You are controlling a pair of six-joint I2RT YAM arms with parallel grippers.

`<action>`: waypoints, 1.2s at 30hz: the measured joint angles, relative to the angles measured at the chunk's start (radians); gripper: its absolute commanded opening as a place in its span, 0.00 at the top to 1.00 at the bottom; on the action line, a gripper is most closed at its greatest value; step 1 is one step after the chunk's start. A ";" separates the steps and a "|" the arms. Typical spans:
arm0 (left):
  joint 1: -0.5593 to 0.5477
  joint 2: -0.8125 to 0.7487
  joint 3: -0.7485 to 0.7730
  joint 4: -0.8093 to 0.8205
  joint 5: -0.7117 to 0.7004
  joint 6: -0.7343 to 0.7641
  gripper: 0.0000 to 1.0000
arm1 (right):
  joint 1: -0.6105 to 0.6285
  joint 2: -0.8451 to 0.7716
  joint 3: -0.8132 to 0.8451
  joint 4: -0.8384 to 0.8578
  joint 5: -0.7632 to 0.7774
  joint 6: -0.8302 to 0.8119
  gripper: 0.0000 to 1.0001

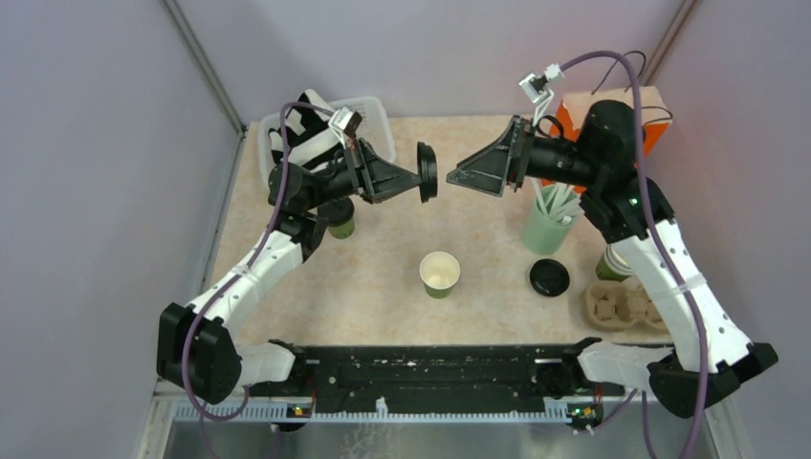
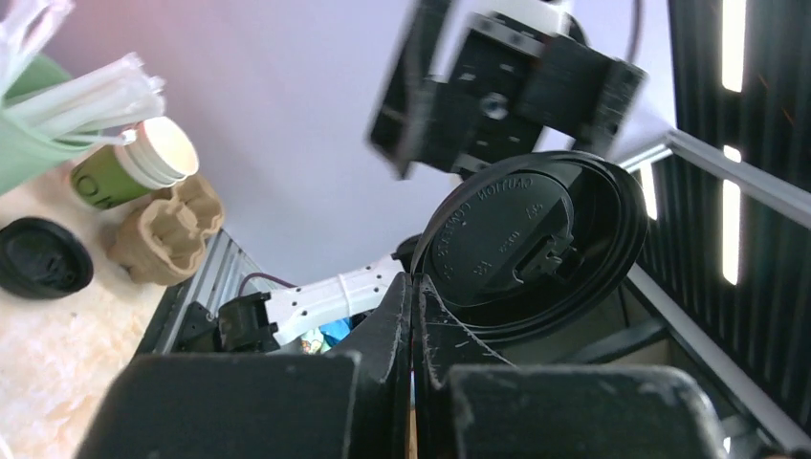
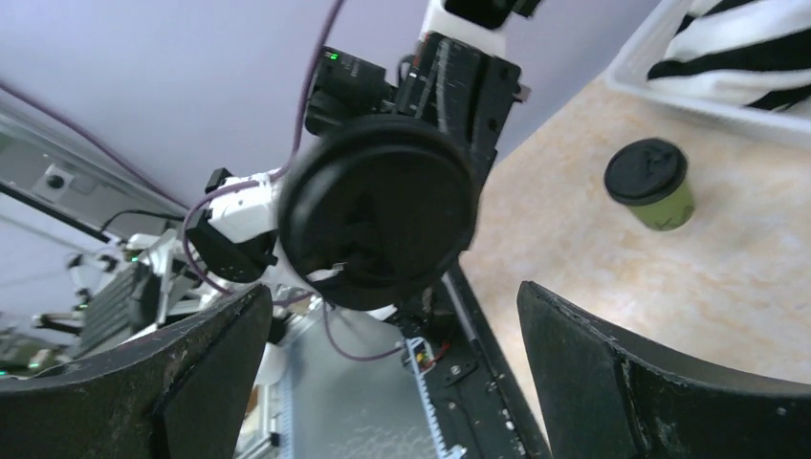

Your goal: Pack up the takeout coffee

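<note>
Lilac walls close in a beige speckled table (image 1: 383, 296), and above its middle a black plastic lid (image 1: 427, 172) hangs on edge in the air. It looks very light, thin and springy, so a hard squeeze would likely bend it and its smooth plastic could slip. The stiff outer rim is the sensible place to hold it.

That is where the left gripper (image 1: 419, 178) has it, with the jaws pinched tight on the lower rim. The lid is round with a raised centre, embossed lettering and a small sip tab.

The right gripper (image 1: 464, 177) faces it from the other side, close but not touching. Its jaws are spread wide and hold nothing.

Below them an open cup (image 1: 440, 274) stands upright on the table, dark green outside and cream inside. It is thin paper, easy to crush or tip, and I judge the lid must be pressed on squarely.

A second lid (image 1: 549, 277) lies flat to its right. A lidded cup (image 3: 652, 184) stands at the left, partly under the left arm.

Farther right are a mint tumbler (image 1: 548, 222) of white straws and a brown pulp carrier (image 1: 612, 308).
</note>
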 measured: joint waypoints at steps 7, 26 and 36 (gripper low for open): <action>0.000 0.031 0.018 0.186 0.026 -0.122 1.00 | 0.037 0.085 -0.047 0.137 -0.053 0.128 0.01; 0.000 0.060 0.019 0.238 0.048 -0.167 1.00 | 0.081 0.085 -0.090 0.335 -0.080 0.241 0.02; 0.000 0.061 0.019 0.257 0.050 -0.178 1.00 | 0.081 0.085 -0.090 0.340 -0.074 0.238 0.02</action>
